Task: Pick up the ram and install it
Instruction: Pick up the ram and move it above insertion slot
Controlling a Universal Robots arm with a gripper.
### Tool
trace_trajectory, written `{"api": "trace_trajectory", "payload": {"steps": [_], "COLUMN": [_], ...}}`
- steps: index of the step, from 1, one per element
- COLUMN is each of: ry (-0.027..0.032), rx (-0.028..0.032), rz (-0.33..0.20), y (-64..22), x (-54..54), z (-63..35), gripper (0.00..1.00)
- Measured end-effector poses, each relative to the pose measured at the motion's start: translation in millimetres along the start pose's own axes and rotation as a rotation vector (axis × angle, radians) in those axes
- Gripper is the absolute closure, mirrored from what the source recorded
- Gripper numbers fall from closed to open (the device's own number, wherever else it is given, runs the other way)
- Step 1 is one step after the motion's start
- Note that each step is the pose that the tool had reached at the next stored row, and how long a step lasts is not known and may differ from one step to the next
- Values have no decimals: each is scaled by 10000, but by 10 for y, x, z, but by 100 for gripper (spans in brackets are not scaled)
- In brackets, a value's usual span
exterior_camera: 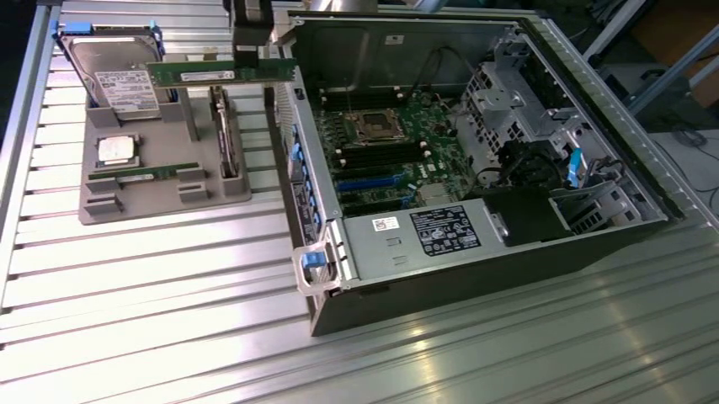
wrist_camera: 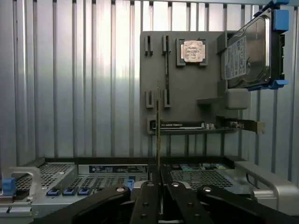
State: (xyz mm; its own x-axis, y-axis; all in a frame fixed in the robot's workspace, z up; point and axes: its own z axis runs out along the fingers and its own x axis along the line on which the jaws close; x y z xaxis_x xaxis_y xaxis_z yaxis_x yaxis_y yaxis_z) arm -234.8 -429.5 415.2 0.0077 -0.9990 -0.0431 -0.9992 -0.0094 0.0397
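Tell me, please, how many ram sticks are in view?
2. One ram is gripped by the fingers above the tray; the other stick lies in that tray. More may be hidden in the computer case.

The computer case (exterior_camera: 472,269) is open on top, with free room above its motherboard (exterior_camera: 393,135), hemmed by the side wall (exterior_camera: 296,160) just beside the ram (exterior_camera: 202,74) clamped in the gripper (exterior_camera: 251,61), the drive cage (exterior_camera: 506,93) on the exterior view's right and the power supply (exterior_camera: 393,244) at the near end.
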Motion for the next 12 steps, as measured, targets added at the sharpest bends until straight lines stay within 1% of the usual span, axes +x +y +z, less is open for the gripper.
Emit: {"api": "trace_trajectory", "payload": {"steps": [2,3,4,6,8,12], "ry": [0,0,-1,-1,-1,-1], "rx": [0,0,1,0,0,0], "rz": [-1,0,0,0,0,0], "y": [-185,-231,-354,-523,-724,-1038], "x": [2,2,3,4,5,8], "z": [-7,-9,-14,-22,-32,-54], "gripper": [87,87,87,87,87,87]}}
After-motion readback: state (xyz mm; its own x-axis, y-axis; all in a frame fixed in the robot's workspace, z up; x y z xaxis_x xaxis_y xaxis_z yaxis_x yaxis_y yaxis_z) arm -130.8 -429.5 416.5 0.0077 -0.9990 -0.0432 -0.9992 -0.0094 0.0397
